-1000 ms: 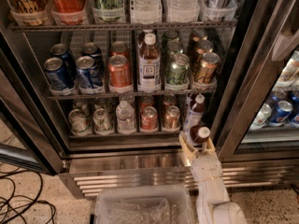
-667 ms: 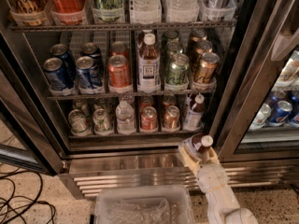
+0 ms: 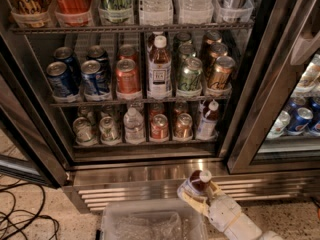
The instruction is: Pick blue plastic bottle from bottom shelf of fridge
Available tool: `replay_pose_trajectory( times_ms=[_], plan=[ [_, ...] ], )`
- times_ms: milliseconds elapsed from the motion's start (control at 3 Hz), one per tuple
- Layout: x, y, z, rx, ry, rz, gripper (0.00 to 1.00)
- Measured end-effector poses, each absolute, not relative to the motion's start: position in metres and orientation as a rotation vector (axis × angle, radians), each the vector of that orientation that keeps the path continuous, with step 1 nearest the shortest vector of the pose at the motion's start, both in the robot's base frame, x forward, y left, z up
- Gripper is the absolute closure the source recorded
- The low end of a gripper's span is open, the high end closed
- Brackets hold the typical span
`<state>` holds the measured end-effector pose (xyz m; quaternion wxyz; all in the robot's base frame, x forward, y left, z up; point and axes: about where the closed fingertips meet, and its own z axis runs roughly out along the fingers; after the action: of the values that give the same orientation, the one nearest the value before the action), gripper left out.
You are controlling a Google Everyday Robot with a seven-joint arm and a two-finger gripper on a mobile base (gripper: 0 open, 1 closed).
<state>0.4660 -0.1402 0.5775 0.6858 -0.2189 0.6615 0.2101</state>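
Taking the bottom shelf of the fridge as my mark: along it stood two silver-topped cans at its left end and a clear water bottle at its middle. Right of that came a red can and a copper can. At the shelf's right end a small white-capped bottle with a pale label stood upright in its lane. On the rack above the bottom shelf were blue cans, an orange can, a tall amber bottle, green cans and a gold can. Below the bottom shelf ran the ribbed steel grille, and lower again, nearest the camera, sat a clear plastic bin. Dark cables lay on the floor down to the shelf's left, and the neighbouring cooler with blue-and-white cans stood off to its right. My fingers were below the bottom shelf's right end, out in front of the grille and just above the bin's far right corner. They were closed around the blue plastic bottle, cream-coloured on either side of its body, with its white cap up and its dark liquid showing under the cap. The bottle was off the bottom shelf altogether, and as far as I could see it touched nothing but my fingers.
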Motion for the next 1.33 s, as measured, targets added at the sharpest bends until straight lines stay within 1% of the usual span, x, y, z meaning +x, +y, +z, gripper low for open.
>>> replay_pose_trajectory(
  times_ms=[667,1333],
  plan=[
    [0.465,-0.140,0.572,-0.495,1.477,0.471,1.00],
    [0.449,-0.116,0.614,-0.736,1.387,0.446,1.00]
  ],
)
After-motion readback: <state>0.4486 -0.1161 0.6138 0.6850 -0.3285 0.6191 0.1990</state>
